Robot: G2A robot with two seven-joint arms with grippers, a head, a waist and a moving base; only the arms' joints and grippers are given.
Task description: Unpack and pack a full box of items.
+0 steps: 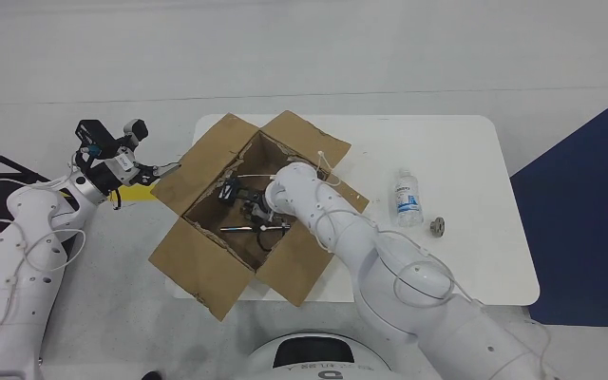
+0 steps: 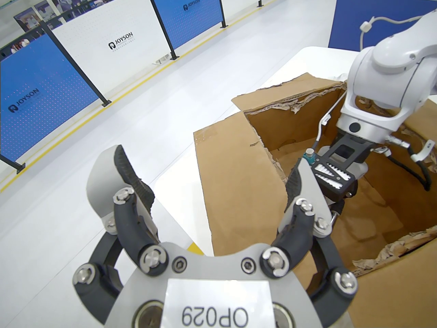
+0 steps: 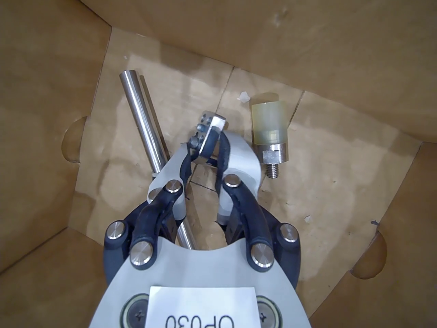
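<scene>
An open cardboard box [image 1: 203, 258] stands on the left half of the white table [image 1: 475, 256]. My right gripper [image 3: 205, 151] is down inside the box [image 3: 341, 179], shut on a small metal block [image 3: 211, 127] with holes, just above the floor. Beside it on the box floor lie a steel rod [image 3: 140, 114] and a threaded part with a pale yellow cylinder [image 3: 269, 131]. My left gripper [image 2: 208, 168] hangs open and holds nothing, just outside the box's left flap [image 2: 235, 179]. From the top view it sits at the table's left edge [image 1: 160, 172], while the right gripper [image 1: 249, 201] is in the box.
A clear plastic bottle [image 1: 407, 196] lies on the table right of the box, with a small round metal part [image 1: 437, 226] beside it. The box's four flaps are folded outward. Blue and white partition panels [image 2: 102, 45] stand across the floor behind.
</scene>
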